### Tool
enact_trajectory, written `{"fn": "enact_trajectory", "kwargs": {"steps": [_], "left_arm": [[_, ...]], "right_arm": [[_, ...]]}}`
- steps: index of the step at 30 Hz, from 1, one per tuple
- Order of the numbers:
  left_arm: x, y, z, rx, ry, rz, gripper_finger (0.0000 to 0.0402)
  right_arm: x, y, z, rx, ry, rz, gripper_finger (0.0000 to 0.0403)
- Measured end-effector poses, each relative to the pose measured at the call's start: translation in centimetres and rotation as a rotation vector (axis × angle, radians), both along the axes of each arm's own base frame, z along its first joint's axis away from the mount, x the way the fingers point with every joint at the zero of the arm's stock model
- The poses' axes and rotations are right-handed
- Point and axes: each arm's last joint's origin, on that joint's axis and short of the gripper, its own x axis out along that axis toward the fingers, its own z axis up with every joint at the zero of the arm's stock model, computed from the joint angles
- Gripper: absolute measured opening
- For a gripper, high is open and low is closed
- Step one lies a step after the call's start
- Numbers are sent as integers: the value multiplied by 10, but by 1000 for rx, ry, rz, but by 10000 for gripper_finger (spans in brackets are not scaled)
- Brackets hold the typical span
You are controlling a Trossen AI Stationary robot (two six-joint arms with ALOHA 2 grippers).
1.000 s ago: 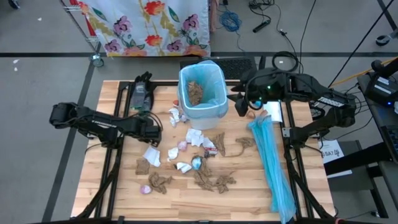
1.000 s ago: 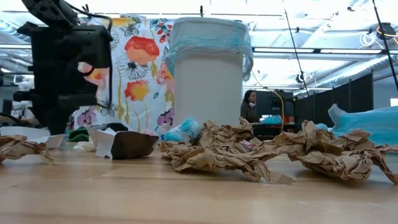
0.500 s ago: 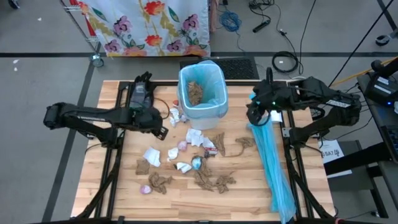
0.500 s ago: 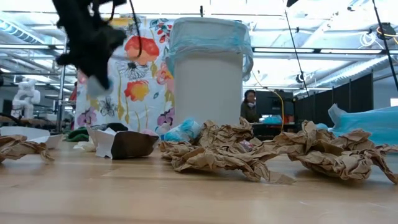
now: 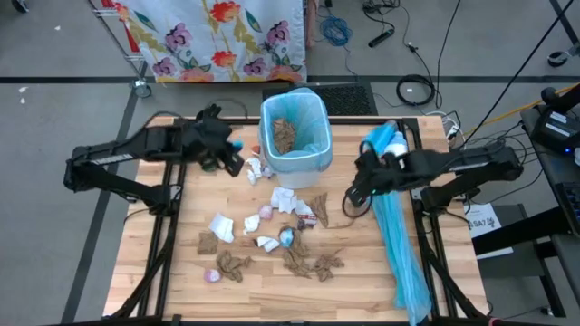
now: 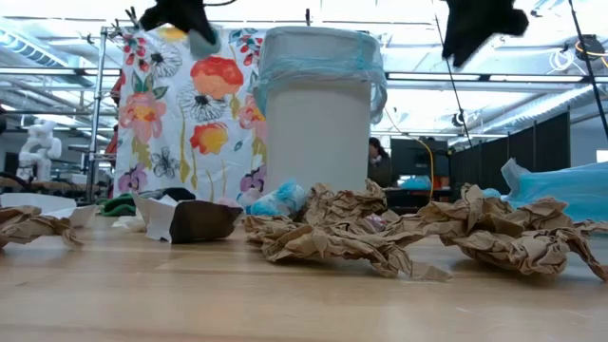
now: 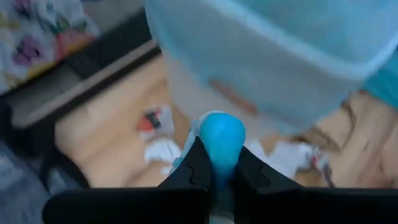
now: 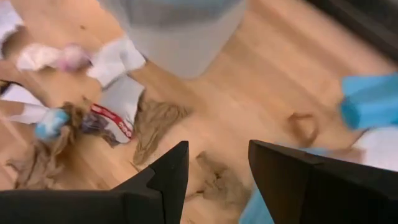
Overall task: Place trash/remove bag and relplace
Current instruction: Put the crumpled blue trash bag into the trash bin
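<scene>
Wooden table (image 5: 181, 272): no legible writing. Your left gripper (image 7: 214, 163) pinches a blue scrap (image 7: 221, 138) beside the bin (image 5: 294, 136); right gripper (image 8: 217, 163) is part open, empty, fingertips cropped.

In the left wrist view the bin (image 7: 280, 56) is blurred and cut off by the upper edge, and the blue bit (image 7: 221, 140) between the jaws is partly hidden by them. In the low view both arms are cut off at the top, so their jaws cannot be made out. The person (image 6: 378, 161) behind the bin is too small to tell more.
</scene>
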Motion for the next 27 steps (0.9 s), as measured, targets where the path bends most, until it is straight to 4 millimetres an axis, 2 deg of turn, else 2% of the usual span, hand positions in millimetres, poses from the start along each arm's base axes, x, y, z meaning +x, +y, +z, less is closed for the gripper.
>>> {"fn": "enact_trajectory", "kwargs": {"steps": [6,11,14,20,27], "left_arm": [[16,27,20,29,-102,-79,24],[37,46,27,78,-139,-132,28],[51,56,28,80,-167,-186,47],[83,68,23,74,-199,-248,80],[103,74,25,109,-219,-346,125]], "right_arm": [[13,18,-58,90,-119,-19,160],[18,28,-83,144,-245,-23,160],[19,31,-90,168,-283,-36,160],[19,32,-91,187,-298,-61,160],[20,32,-90,191,-314,-61,160]]}}
